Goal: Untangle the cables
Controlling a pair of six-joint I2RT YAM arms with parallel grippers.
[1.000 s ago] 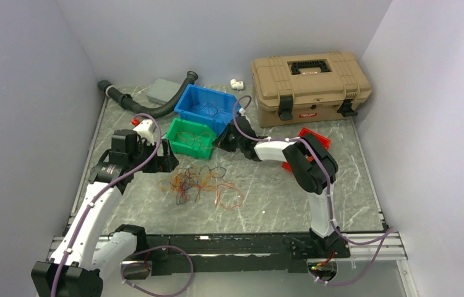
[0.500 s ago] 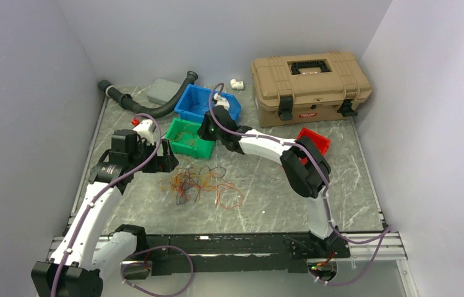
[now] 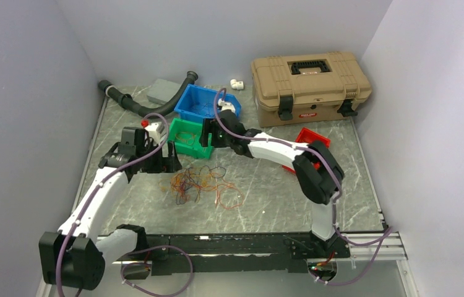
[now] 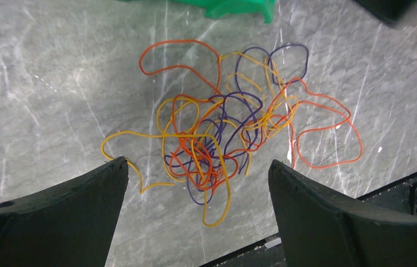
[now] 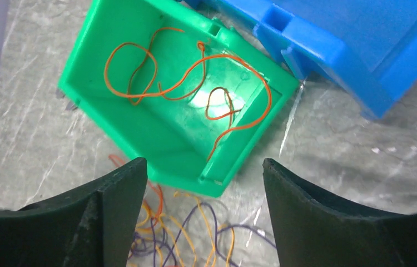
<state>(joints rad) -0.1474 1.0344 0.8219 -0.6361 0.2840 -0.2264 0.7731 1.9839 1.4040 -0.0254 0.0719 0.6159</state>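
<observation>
A tangle of thin orange, yellow and dark purple cables (image 3: 193,183) lies loose on the marble table in front of the green bin (image 3: 187,146). My left gripper (image 3: 165,162) hovers open at the tangle's left side. In the left wrist view the cables (image 4: 203,158) spread between and beyond its open fingers (image 4: 198,163), which hold nothing. My right gripper (image 3: 208,135) hangs open above the green bin's (image 5: 156,139) near corner, empty. Orange cables (image 5: 223,55) lie inside that bin. Part of the tangle (image 5: 195,239) shows below it.
A blue bin (image 3: 205,102) sits behind the green one and a red bin (image 3: 313,137) lies behind the right arm. A tan toolbox (image 3: 310,80) stands at the back right. At the back left are a black corrugated hose (image 3: 155,106) and a grey block (image 3: 164,91).
My right gripper rose over the green bin and went from shut to open. The left gripper sank slightly toward the tangle.
</observation>
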